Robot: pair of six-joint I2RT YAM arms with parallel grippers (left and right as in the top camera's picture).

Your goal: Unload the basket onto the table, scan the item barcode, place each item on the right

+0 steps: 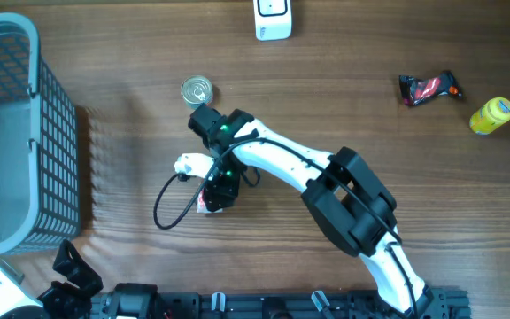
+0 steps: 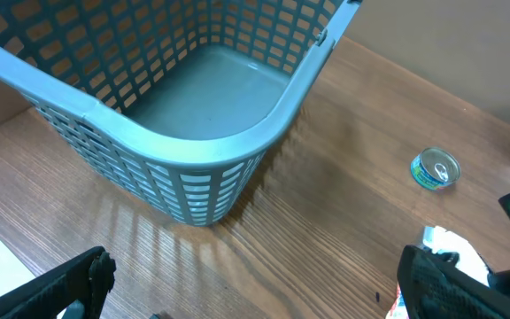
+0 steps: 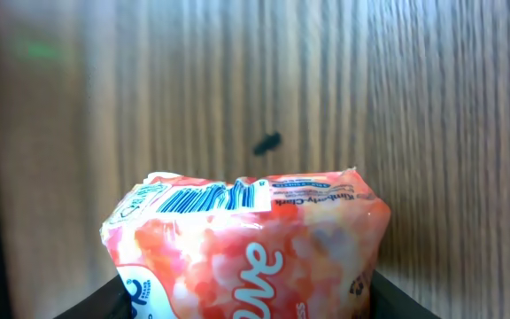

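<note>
While the left tool point(image 2: 255, 288) hangs released beside the grey basket point(image 2: 175, 151), the right tool point(image 3: 246, 306) is grasping the pink packet point(image 3: 246, 252) mid-tabletop point(image 3: 414, 106), near the can point(image 1: 197, 90); the packet's barcode point(image 3: 206, 197) faces the wrist camera.

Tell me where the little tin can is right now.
Overhead view: the tin can stands left of centre, just beyond the right tool gripping the pink packet, with the grey basket further left.
</note>
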